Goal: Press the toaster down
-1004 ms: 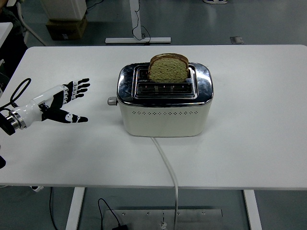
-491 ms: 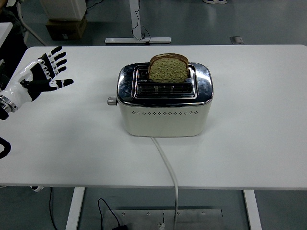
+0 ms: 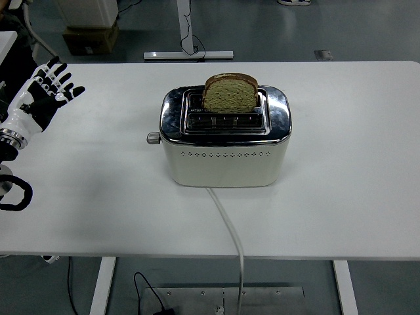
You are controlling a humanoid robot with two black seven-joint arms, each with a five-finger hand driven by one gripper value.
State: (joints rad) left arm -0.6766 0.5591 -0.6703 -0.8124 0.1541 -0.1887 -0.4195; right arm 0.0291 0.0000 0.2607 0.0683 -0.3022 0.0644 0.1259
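A cream and chrome toaster (image 3: 225,140) stands in the middle of the white table (image 3: 354,164). A slice of brown bread (image 3: 230,92) sticks up out of its rear slot. The toaster's lever (image 3: 153,138) juts out from its left end, in the raised position. My left hand (image 3: 46,92) is raised near the far left edge of the table, well apart from the toaster, with its fingers spread and nothing in it. My right arm is out of view.
The toaster's white power cord (image 3: 226,223) runs from its front across the table and over the near edge. Table legs and a cardboard box (image 3: 90,36) stand on the floor beyond the far edge.
My left hand has pulled away from the toaster, moving left and toward the table's far left corner, and has lifted. The toaster, lever and bread have not moved.
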